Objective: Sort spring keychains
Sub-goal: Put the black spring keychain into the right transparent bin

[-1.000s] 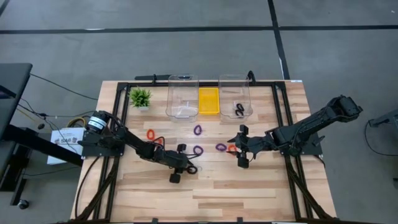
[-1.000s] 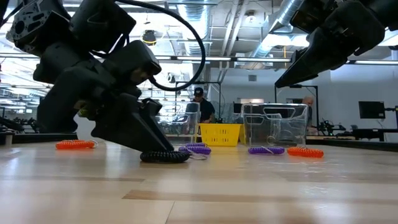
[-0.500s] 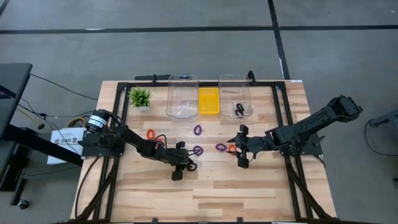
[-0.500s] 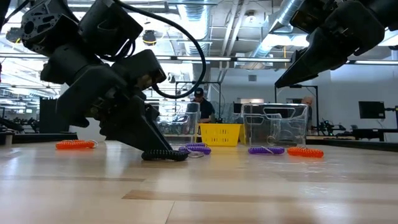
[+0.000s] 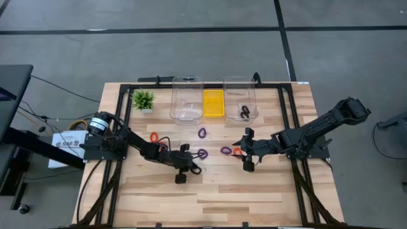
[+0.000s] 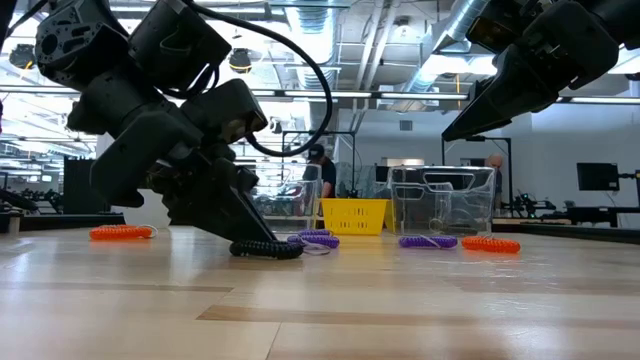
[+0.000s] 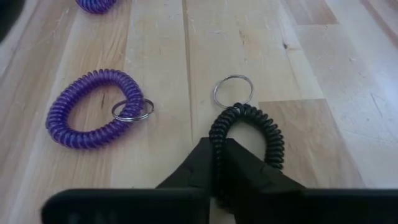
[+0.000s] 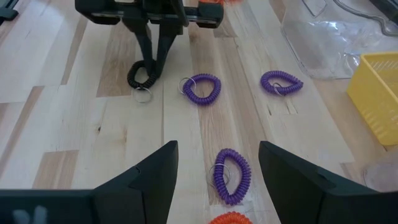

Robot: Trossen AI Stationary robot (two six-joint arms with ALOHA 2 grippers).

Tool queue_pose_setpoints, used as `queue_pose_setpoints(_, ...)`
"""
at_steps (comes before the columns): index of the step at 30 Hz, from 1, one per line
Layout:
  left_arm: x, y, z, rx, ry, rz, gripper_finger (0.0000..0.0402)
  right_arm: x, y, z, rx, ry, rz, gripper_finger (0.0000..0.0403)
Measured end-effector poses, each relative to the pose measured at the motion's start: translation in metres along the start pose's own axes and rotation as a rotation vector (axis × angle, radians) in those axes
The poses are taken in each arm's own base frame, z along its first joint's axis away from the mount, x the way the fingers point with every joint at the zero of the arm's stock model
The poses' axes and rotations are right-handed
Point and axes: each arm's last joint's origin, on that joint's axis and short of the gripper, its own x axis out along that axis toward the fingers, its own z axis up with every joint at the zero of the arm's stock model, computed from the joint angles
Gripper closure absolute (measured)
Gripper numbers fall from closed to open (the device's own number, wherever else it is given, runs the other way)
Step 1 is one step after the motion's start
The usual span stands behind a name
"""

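Workshop hall behind a wooden table

A grey floor [image 5: 191, 51] crossed by dark lines is seen around the light wooden table [image 5: 254, 191]. Beyond it, exposed ceiling ducts [image 6: 420, 30], strip lights, a dark monitor [image 6: 597, 176] and a person [image 6: 318, 165] standing are shown.

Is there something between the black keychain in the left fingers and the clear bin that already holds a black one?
The left gripper is shut on the black keychain. Two purple keychains lie on the table toward the right clear bin; lifted above them, nothing visible blocks it.
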Motion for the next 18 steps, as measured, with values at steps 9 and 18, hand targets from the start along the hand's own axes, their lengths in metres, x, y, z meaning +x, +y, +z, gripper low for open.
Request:
queue_pose_setpoints(9, -0.017, -0.006, 0.016, 0.047, -0.072, -0.026, 0.0373, 0.0, 0.0, 0.001, 0.003, -0.01, 0.002, 0.0186)
queue_pose_setpoints(18, -0.029, -0.011, 0.031, 0.05, -0.177, 0.027, 0.0373, 0.0, 0.001, 0.007, 0.033, -0.071, 0.012, 0.0186)
